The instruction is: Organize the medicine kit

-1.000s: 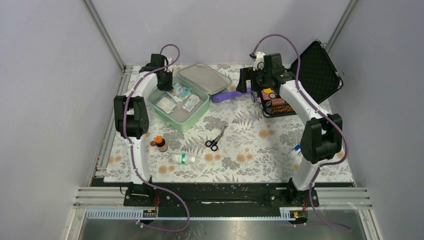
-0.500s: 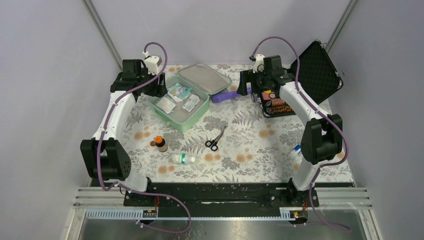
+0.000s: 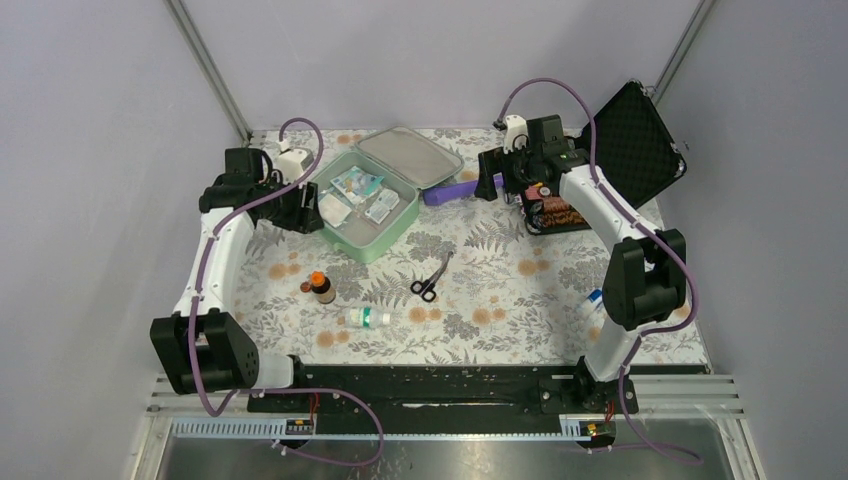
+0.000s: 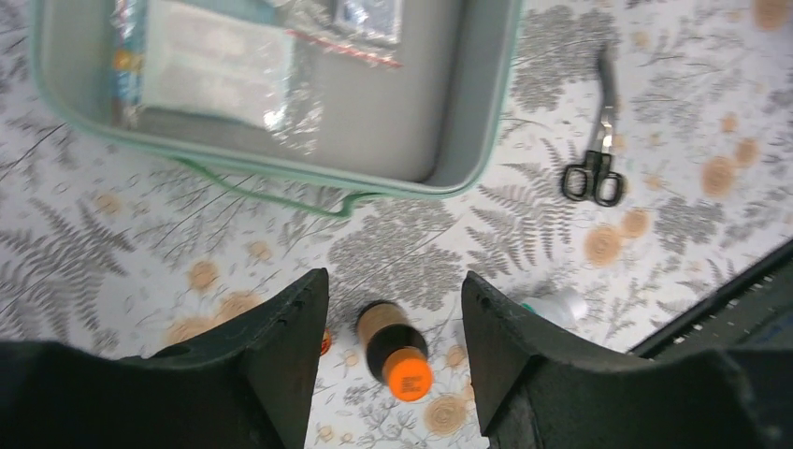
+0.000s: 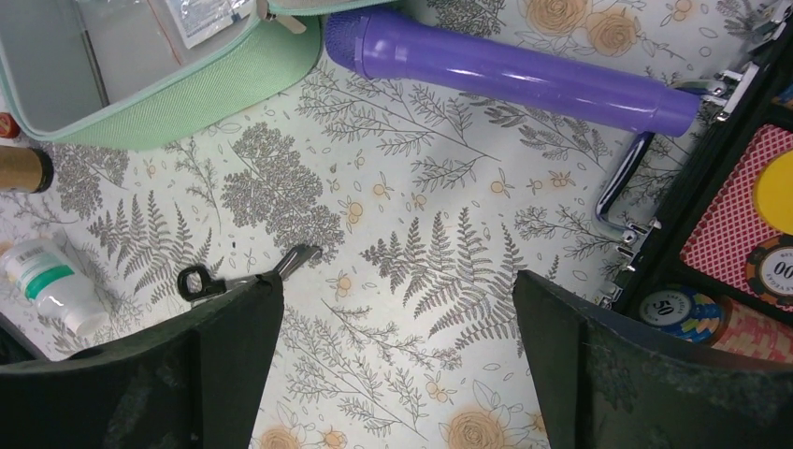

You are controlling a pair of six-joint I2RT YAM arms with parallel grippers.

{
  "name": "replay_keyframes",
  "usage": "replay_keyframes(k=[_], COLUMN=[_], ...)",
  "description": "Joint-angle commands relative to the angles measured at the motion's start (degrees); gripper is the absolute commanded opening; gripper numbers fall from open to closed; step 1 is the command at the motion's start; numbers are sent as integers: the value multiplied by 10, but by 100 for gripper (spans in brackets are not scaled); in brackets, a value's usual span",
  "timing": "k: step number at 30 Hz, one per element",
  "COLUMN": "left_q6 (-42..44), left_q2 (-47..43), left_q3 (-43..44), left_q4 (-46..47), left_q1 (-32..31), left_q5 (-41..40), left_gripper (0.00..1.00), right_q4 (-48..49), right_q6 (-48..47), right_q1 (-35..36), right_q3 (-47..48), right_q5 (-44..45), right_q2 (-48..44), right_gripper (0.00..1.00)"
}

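L arm (image 3: 215, 255) swung back off the medicine kit (image 5: 215, 84); left gripper (image 4: 393, 285) now outside its wall, jaws apart over a brown, orange-capped bottle (image 4: 393, 348). Mint rounded kit, towards the back of the table, left of centre (image 3: 480, 290), lies open; smooth grey inside holds crinkly clear packets (image 4: 210, 61). Right gripper (image 5: 397, 299) barely shifted, jaws wide.
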Motion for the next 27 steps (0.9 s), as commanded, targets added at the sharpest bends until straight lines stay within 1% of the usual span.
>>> replay_keyframes(k=[1,4,8,10,12,14,15,16,18,19,23,27], left_q6=[6,31,71,78,54,15,-18,-38,-61,-69,-95,-105], left_q2=[-12,-17,-18,-19,-17,-11,-8,-4,3,6,14,20], left_q3=[2,-13,-20,-25,-28,-28,-27,-25,-18,-14,-6,-5], left_q4=[8,9,9,24,54,84,99,109,122,124,136,140], left_q1=[-4,-17,-67,-98,-122,-131,-132,-132,-132,-132,-131,-132], left_q5=[118,110,78,44,4,-16,-26,-36,-52,-60,-79,-76], left_gripper=[54,54,54,54,54,54,54,54,54,54,55,55], right_q4=[-23,-32,-45,-59,-81,-100,-106,-120,-158,-179,-227,-222], right_q6=[-30,-40,-57,-68,-75,-86,-88,-90,-79,-70,-46,-47], right_q1=[3,3,4,4,3,-1,-8,-22,-54,-84,-173,-194], right_q3=[3,-13,-38,-57,-76,-110,-132,-153,-185,-198,-252,-306], right_q5=[-25,-18,-7,22,86,194,235,265,321,337,342,317], right_q2=[-19,-32,-59,-77,-104,-141,-161,-187,-211,-219,-232,-230], right_gripper=[99,99,99,99,99,98,98,98,98,98,99,99])
